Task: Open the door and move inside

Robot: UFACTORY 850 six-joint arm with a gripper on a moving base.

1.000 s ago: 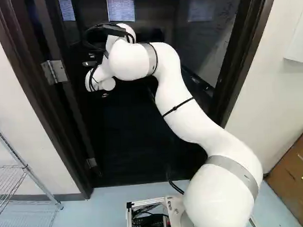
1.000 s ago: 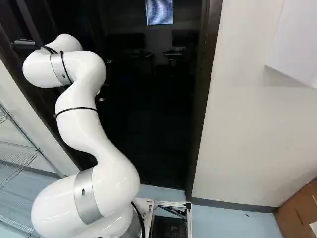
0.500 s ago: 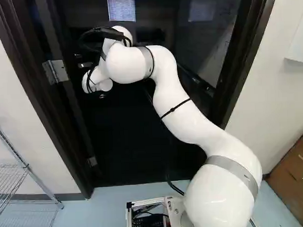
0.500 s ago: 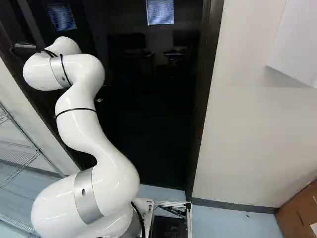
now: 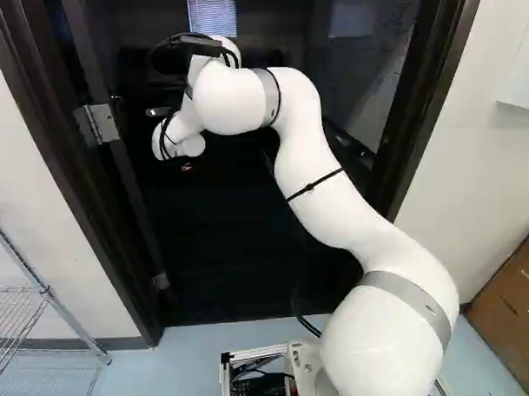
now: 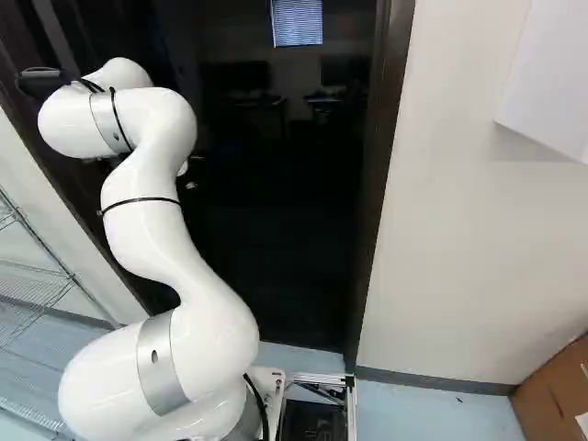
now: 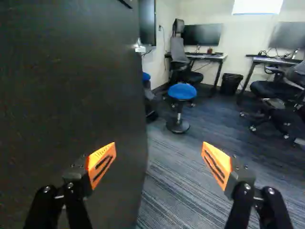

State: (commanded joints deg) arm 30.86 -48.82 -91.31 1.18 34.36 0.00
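Raising the gripper (image 7: pixel 158 151) slightly, apparently, beside the door (image 7: pixel 76 114); keeping jaws wide and empty; finding the door swung open inward, so nearing a move inside past it.

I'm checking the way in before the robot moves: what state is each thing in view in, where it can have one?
Door: open, the room showing past its edge.
Gripper: open, nothing between its fingers.
Blue-topped stool: upright.
Waste bin: upright.
Monitors: screens dark.
Cardboard box: only partly in view, cannot tell whether open or closed.
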